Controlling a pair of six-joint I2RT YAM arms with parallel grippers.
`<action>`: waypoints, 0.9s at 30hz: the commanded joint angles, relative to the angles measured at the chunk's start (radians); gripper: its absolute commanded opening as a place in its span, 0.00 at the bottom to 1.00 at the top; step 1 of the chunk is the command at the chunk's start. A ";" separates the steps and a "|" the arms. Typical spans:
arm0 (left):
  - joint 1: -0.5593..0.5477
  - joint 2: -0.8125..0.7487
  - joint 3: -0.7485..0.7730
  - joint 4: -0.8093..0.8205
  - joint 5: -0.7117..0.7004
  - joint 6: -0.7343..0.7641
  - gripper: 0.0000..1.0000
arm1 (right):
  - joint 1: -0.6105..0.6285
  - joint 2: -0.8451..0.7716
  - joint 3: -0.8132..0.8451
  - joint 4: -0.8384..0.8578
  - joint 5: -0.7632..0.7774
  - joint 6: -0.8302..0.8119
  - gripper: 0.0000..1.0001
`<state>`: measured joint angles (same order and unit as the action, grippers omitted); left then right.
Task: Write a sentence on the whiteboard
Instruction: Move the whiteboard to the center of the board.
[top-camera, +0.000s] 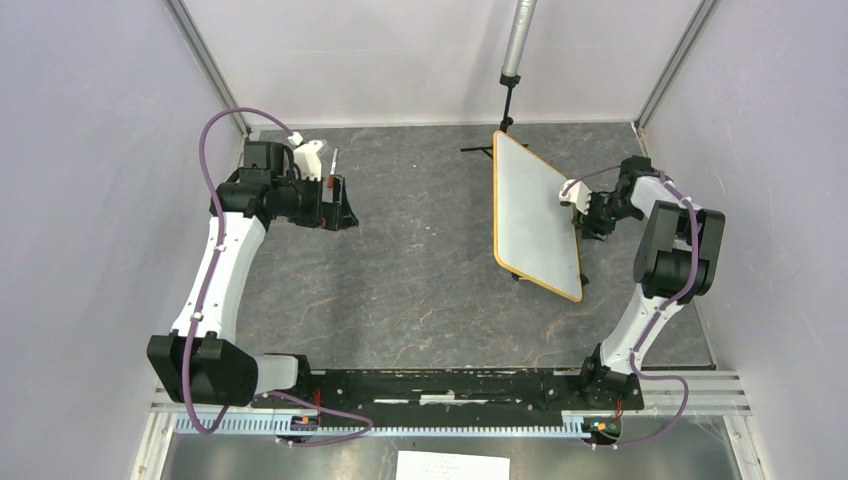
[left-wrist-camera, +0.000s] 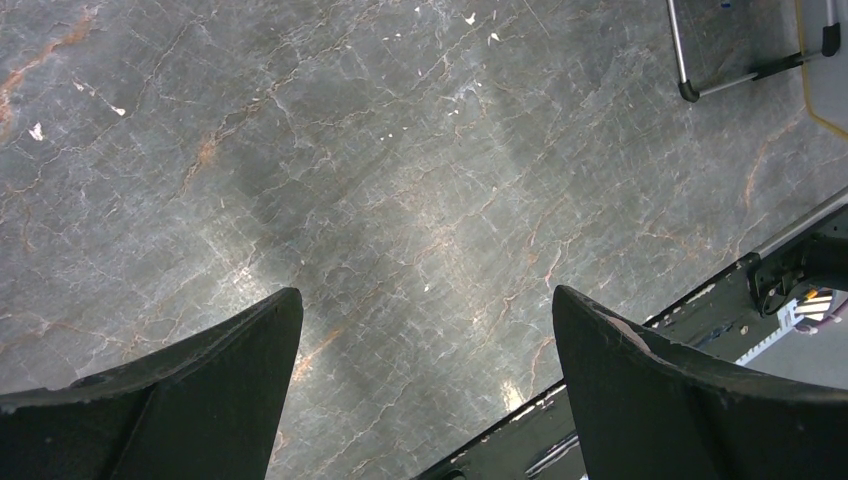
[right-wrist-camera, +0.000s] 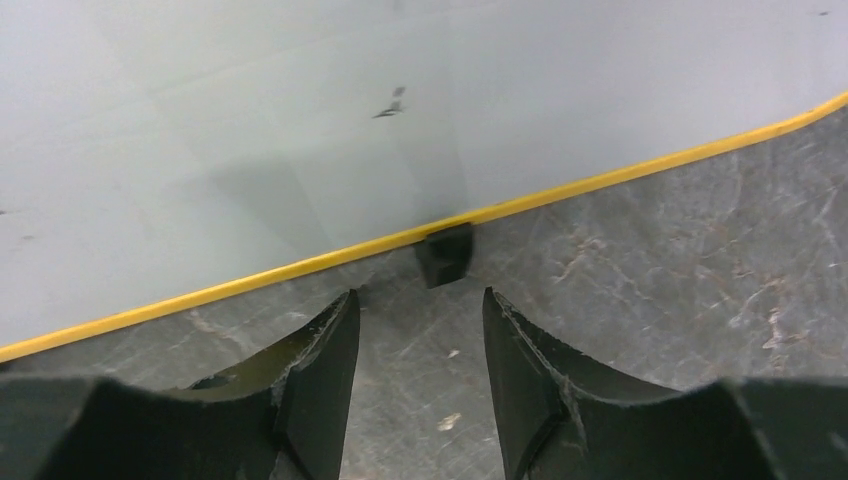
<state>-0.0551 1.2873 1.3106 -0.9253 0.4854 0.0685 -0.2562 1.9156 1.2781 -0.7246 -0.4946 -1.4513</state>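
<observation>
The whiteboard (top-camera: 533, 212) stands right of centre with a yellow rim. Its face is blank apart from small dark smudges; no sentence shows on it. My right gripper (top-camera: 592, 216) is open and empty at the board's right edge. In the right wrist view the right gripper (right-wrist-camera: 420, 292) has its jaws apart just short of the small black clip (right-wrist-camera: 444, 254) on the yellow rim (right-wrist-camera: 250, 280). My left gripper (top-camera: 343, 207) is open and empty at the far left, well away from the board. In the left wrist view the left gripper (left-wrist-camera: 425, 295) hangs over bare grey tabletop. A thin reddish-brown stick (top-camera: 332, 166) sits by the left wrist.
A grey pole (top-camera: 517, 45) on a black stand rises behind the board. A metal stand leg (left-wrist-camera: 715, 85) shows at the top right of the left wrist view. The black base rail (top-camera: 450, 385) runs along the near edge. A white printed sheet (top-camera: 452, 465) lies in front of it.
</observation>
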 joint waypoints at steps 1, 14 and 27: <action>-0.006 -0.014 -0.002 0.028 0.025 -0.009 1.00 | 0.009 0.056 0.095 -0.101 -0.072 -0.258 0.53; -0.005 0.010 -0.006 0.027 0.018 -0.026 1.00 | 0.070 0.125 0.135 -0.218 -0.109 -0.368 0.32; -0.004 0.002 0.004 0.048 0.014 -0.113 1.00 | 0.161 -0.020 -0.119 -0.107 -0.190 -0.276 0.13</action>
<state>-0.0551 1.2999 1.3022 -0.9245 0.4843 0.0399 -0.1585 1.9316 1.2858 -0.7689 -0.5205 -1.5085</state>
